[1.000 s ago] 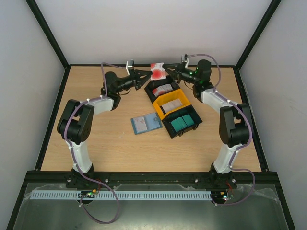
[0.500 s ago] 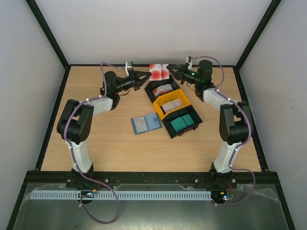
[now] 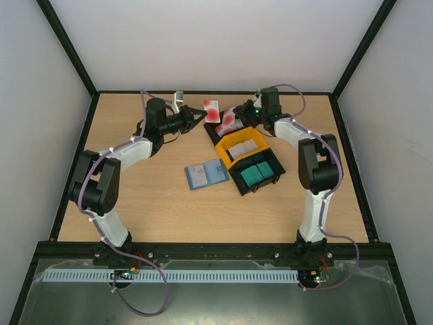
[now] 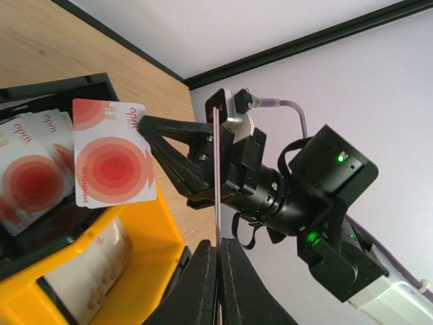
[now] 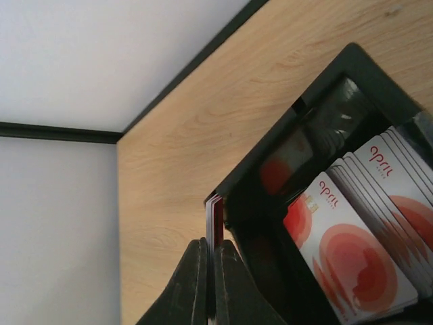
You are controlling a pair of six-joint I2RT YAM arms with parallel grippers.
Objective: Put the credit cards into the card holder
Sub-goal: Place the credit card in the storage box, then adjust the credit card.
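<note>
Pale wooden tabletop (image 3: pixel 135 203) lies mostly bare along its near and left sides. Right of centre, three plastic bins run in a diagonal row: far black bin (image 3: pixel 209 127), yellow bin (image 3: pixel 223 153), near black bin (image 3: pixel 242 185). Just beside the yellow bin, the teal-blue folding card holder (image 3: pixel 205 174) lies open. By the far black bin, the left gripper (image 4: pixel 218 252) pinches a red-and-white plastic credit card (image 3: pixel 211 108), and the right gripper (image 5: pixel 211 247) pinches a second card (image 4: pixel 111 162).

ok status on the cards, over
Both shut: left end effector on a red-and-white card, right end effector on a second card. The card holder open on table, nothing covering it.
</note>
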